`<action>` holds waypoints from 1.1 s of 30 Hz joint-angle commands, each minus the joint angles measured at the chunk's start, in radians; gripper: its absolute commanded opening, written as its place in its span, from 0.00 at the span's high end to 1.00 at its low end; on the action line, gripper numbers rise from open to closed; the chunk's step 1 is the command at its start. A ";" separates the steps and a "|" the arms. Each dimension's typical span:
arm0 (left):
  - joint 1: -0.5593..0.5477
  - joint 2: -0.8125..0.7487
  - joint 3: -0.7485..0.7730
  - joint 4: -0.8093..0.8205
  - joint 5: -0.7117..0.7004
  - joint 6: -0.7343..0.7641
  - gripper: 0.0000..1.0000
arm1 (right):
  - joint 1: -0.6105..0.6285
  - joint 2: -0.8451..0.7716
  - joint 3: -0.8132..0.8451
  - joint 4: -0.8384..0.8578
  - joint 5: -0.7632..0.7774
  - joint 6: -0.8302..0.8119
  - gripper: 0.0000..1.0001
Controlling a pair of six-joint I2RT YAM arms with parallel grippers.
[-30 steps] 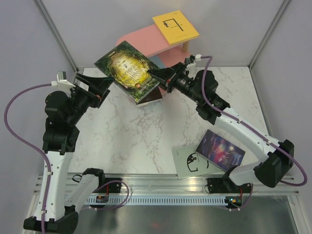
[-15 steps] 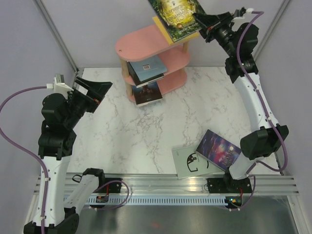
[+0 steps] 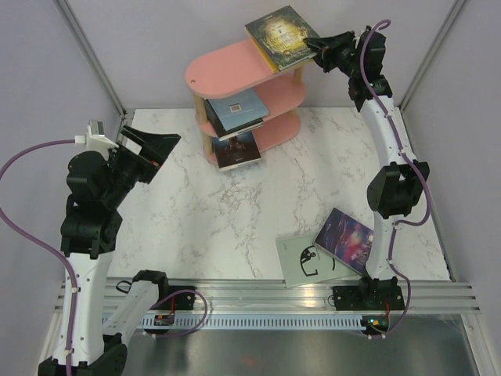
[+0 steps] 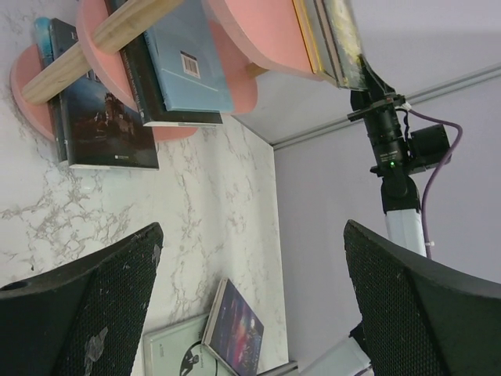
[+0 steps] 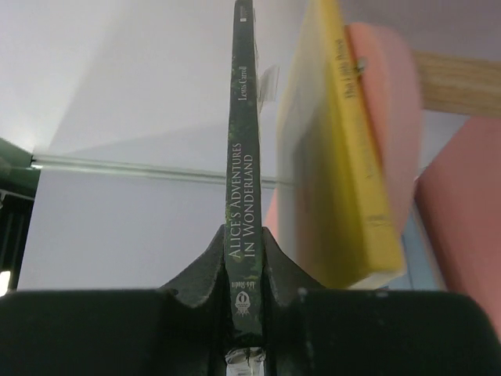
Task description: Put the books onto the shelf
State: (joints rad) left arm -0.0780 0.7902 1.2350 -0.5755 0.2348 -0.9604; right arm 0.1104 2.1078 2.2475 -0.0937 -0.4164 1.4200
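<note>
The pink three-tier shelf (image 3: 223, 69) stands at the back of the table. My right gripper (image 3: 317, 45) is shut on the spine edge of a dark green-gold book (image 3: 282, 33), holding it flat over the top board. The right wrist view shows its spine (image 5: 244, 149) between my fingers (image 5: 196, 270), with a narrow gap to the yellow book (image 5: 344, 157) lying on that board. A blue book (image 3: 235, 108) lies on the middle tier and a dark one (image 3: 237, 149) on the bottom. My left gripper (image 3: 155, 145) hangs open and empty, left of the shelf.
A pale grey-green book (image 3: 301, 262) and a purple galaxy book (image 3: 354, 239) lie overlapping at the table's front right, also seen between my left fingers (image 4: 235, 329). Grey walls close in the back and sides. The right arm (image 3: 391, 180) stretches up along the right side.
My right gripper has carried the green-gold book from in front of the shelf back, over the yellow book on the top board. The left gripper stayed open and empty and barely moved.
</note>
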 commanded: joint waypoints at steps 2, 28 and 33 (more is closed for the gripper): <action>0.007 0.006 0.012 0.005 -0.031 0.061 0.02 | -0.015 0.023 0.112 0.124 0.068 0.048 1.00; 0.011 0.129 0.034 0.037 0.029 0.028 0.05 | -0.060 -0.011 0.009 -0.087 -0.168 -0.078 0.02; 0.011 0.133 0.029 0.040 0.047 0.015 0.07 | -0.071 -0.011 0.003 -0.171 -0.217 -0.110 0.02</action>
State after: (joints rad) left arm -0.0734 0.9245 1.2427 -0.5720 0.2478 -0.9268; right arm 0.0448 2.1185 2.2719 -0.1242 -0.5632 1.3705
